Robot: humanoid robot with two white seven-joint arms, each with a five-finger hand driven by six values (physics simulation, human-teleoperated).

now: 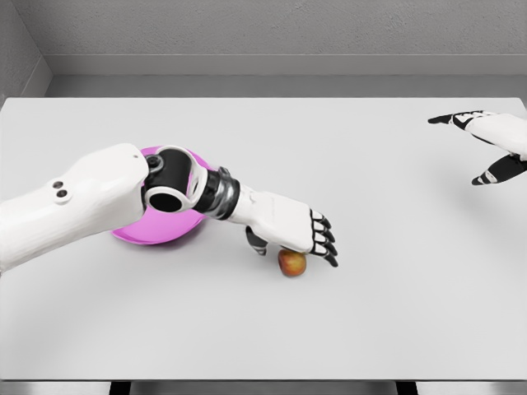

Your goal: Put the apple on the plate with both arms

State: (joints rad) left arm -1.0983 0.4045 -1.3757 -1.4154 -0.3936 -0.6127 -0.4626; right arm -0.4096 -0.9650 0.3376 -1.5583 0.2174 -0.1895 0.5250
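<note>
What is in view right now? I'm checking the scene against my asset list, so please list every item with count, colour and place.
apple: one, red-yellow, on the table just below the left hand's fingertips, right of the plate.
plate: one, magenta, on the table left of centre, largely hidden by the left arm.
table: one, light grey, filling most of the view.
left hand: one, white with black fingers, over the apple, not yet closed on it.
right hand: one, white with black fingertips, spread open at the far right edge, above the table.
</note>
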